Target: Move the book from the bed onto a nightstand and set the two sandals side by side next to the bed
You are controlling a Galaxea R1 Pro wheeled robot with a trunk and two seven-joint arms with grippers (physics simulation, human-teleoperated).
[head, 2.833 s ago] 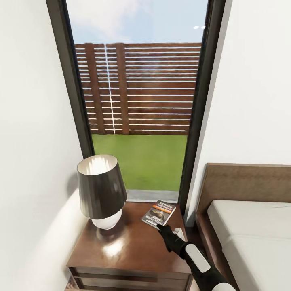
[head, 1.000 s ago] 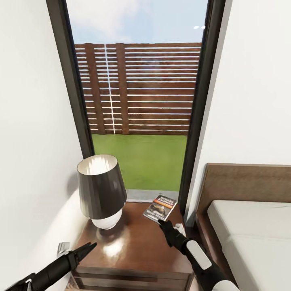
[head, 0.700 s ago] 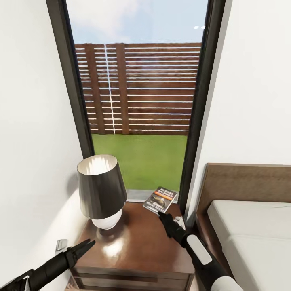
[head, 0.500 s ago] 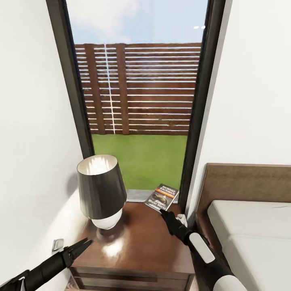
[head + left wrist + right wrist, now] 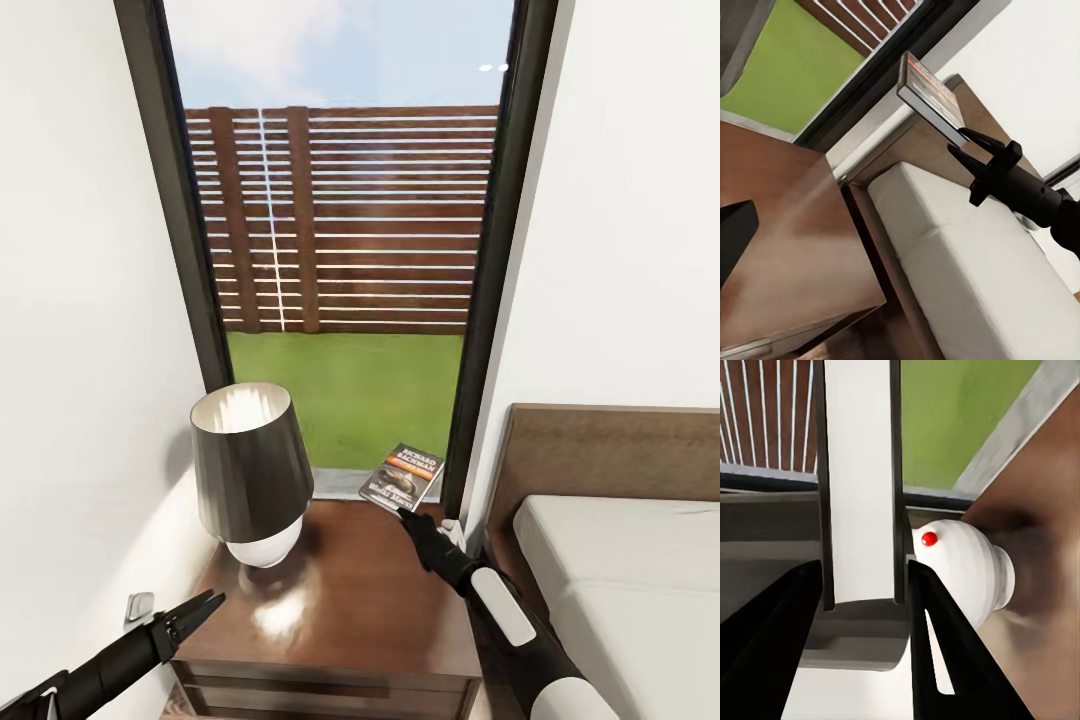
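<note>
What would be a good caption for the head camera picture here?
Right hand holds the book raised above the far edge of the nightstand, beside the lamp and window.

I see a dark paperback book (image 5: 402, 477) with an orange band and white lettering, a glossy reddish-brown wooden nightstand (image 5: 330, 610), a dark-shaded white-based lamp (image 5: 250, 470), and a light-grey mattress on a brown-framed bed (image 5: 620, 570).

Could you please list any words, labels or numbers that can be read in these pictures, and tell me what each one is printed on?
"RICHARD BACHMAN": white lettering at the top of the book cover, held in the right claw; small, so this is my best reading.
Title lettering lower on the same cover: too small and blurred to read.
Book cover in the left wrist view: seen at a steep angle, print unreadable.
Lamp, nightstand, bed: no text.
</note>
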